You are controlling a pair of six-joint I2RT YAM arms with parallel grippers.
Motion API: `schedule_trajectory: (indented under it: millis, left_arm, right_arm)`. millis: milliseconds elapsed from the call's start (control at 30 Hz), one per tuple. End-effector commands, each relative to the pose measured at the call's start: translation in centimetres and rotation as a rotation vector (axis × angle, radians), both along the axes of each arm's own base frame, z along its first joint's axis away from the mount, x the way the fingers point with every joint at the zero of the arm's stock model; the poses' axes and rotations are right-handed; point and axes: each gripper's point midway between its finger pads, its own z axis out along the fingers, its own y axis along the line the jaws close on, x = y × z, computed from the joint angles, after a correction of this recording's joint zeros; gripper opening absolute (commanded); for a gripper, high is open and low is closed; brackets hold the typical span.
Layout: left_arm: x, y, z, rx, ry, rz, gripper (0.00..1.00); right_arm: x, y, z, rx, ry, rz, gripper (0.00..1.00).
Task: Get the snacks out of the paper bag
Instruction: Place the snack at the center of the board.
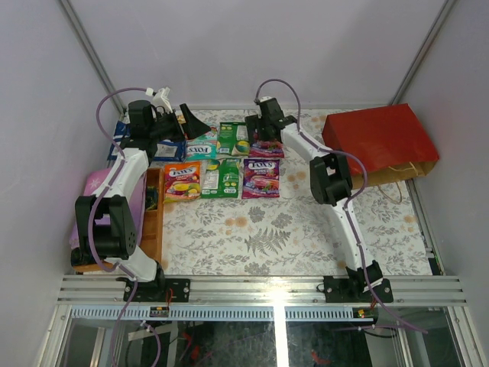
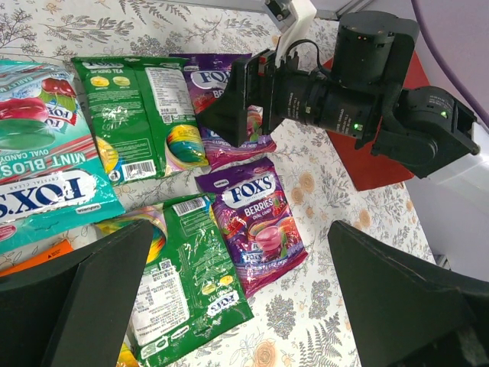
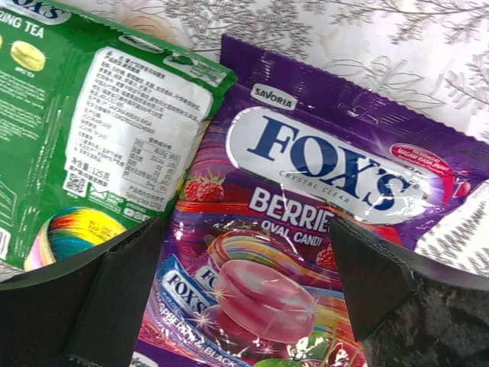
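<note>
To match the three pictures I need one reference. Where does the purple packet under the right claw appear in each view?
Top external: the purple packet lies at the right end of the back row, partly under the right claw.
Left wrist: the packet is at upper centre, half hidden by that claw.
Right wrist: the packet fills the centre and right.
Shared landmark: the green packet, on its left in every view.

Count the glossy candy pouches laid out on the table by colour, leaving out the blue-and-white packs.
Purple glossy candy pouches: 2
Green glossy candy pouches: 2
Teal glossy candy pouch: 1
Orange glossy candy pouches: 2
Total: 7
</note>
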Motion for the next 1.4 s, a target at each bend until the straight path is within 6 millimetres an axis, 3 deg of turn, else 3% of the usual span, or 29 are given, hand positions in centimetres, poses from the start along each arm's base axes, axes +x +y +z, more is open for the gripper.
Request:
schedule_trajectory:
  millis: [0, 133, 267, 367, 533, 567, 600, 667, 700, 833, 1133, 1267, 1367]
  left_arm:
    - [0.6, 0.5, 1.0, 0.014, -0.037, 0.003, 1.00]
    - [0.7, 0.5, 1.0, 0.014, -0.035, 0.004, 1.00]
    - [0.6, 0.5, 1.0, 0.015, -0.034, 0.004, 1.00]
    - [0.7, 0.5, 1.0, 0.017, -0.037, 0.003, 1.00]
    - [0.6, 0.5, 1.1, 0.014, -0.036, 0.001, 1.00]
    - [0.6, 0.5, 1.1, 0.013, -0.038, 0.002, 1.00]
    - [0.5, 0.5, 1.3, 0.012, -0.040, 0.002, 1.00]
    - [0.5, 0.5, 1.4, 0.012, -0.044, 0.003, 1.00]
    - [0.5, 0.4, 1.5, 0.011, -0.047, 0.001, 1.00]
    - [0.3, 0.2, 1.8, 0.000, -0.055, -0.009, 1.00]
    - [0.5, -0.2, 1.5, 0.074, -0.067, 0.021, 1.00]
    - [0.1, -1.4, 2.2, 0.087, -0.098, -0.004, 1.00]
    - [0.0, -1.7, 2.3, 0.087, -0.102, -0.009, 1.00]
  right_arm:
    - [-0.9, 3.9, 1.2, 0.051, -0.011, 0.088, 0.97]
    - [-0.9, 4.2, 1.0, 0.052, -0.008, 0.098, 0.97]
    - [-0.8, 3.8, 3.0, 0.043, -0.037, 0.089, 0.97]
    - [-0.7, 3.3, 7.8, 0.060, -0.116, 0.077, 0.98]
    - [-2.1, 0.9, 20.0, 0.161, -0.350, 0.017, 0.99]
    - [-3.0, 0.3, 22.5, 0.202, -0.403, 0.004, 0.99]
    - [-4.3, -0.5, 22.2, 0.221, -0.412, -0.010, 0.99]
    - [-7.2, -2.2, 24.7, 0.322, -0.479, -0.075, 0.99]
    - [-8.9, -3.3, 24.8, 0.392, -0.494, -0.130, 0.99]
    - [-17.5, -6.9, 26.4, 0.881, -0.563, -0.283, 1.00]
    - [-27.5, -14.7, 16.3, 1.011, -0.265, -0.539, 0.96]
    - [-30.7, -18.7, 12.4, 1.032, -0.187, -0.701, 0.91]
    - [-31.9, -21.5, 10.5, 1.054, -0.191, -0.816, 0.86]
